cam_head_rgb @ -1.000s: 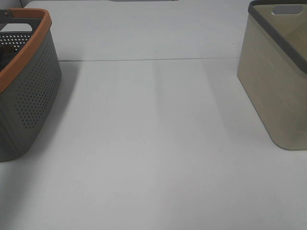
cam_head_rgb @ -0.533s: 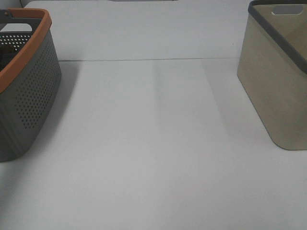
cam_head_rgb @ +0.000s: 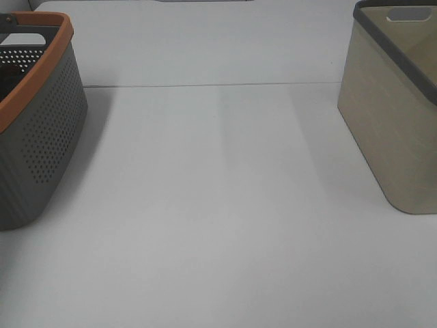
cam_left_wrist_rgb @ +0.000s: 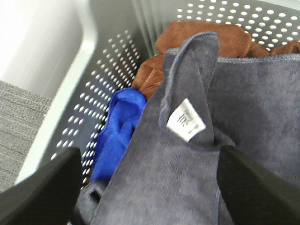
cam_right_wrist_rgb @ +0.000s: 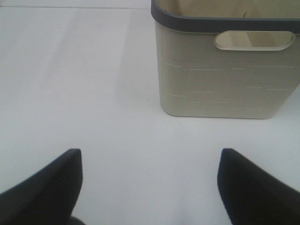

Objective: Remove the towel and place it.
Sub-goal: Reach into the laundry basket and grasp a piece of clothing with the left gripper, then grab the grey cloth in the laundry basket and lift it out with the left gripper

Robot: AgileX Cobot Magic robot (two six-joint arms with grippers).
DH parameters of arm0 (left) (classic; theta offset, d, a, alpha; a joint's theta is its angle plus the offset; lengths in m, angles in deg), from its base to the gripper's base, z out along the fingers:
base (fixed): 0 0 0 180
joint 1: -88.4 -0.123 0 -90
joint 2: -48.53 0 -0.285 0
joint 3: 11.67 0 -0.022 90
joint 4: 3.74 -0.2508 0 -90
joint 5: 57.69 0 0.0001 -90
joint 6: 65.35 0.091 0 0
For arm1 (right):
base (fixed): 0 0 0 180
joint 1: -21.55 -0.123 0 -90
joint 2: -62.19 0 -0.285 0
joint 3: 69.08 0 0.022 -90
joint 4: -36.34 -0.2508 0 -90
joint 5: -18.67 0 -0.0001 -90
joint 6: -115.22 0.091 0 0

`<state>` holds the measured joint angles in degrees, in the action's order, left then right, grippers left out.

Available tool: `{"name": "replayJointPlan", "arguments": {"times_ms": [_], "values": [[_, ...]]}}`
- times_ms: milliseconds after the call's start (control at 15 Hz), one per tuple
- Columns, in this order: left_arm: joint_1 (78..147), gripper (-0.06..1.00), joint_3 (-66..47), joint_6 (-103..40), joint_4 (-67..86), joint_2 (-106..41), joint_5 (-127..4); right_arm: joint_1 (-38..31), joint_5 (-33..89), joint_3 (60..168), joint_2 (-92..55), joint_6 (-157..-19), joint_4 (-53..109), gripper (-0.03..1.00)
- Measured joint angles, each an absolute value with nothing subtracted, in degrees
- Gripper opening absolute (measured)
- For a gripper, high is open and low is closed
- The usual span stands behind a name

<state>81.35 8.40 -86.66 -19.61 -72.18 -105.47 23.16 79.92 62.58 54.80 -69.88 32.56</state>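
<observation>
Lying in grey basket (cam_left_wrist_rgb: 108, 61): towel (cam_left_wrist_rgb: 253, 108) (tagged), blue cloth (cam_left_wrist_rgb: 115, 131), brown cloth (cam_left_wrist_rgb: 206, 35); left gripper (cam_left_wrist_rgb: 150, 187), right gripper (cam_right_wrist_rgb: 150, 185) spread.

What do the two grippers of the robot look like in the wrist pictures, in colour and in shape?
The left gripper and the right gripper look alike. Each shows two plain matte black fingers with smooth, wedge-shaped tips. No cables or markings are visible. The high view shows no arm.
</observation>
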Motion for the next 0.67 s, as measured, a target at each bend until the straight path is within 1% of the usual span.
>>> {"name": "replayJointPlan", "arguments": {"times_ms": [400, 667], "values": [[81.4, 0.75, 18.9, -85.6, -19.4, -83.3, -105.8, 23.2, 79.9, 62.6, 54.8, -69.9, 32.6, 0.75], [81.4, 0.75, 21.9, -85.6, -17.8, -87.5, -105.4, 23.2, 79.9, 62.6, 54.8, -69.9, 32.6, 0.75]]}}
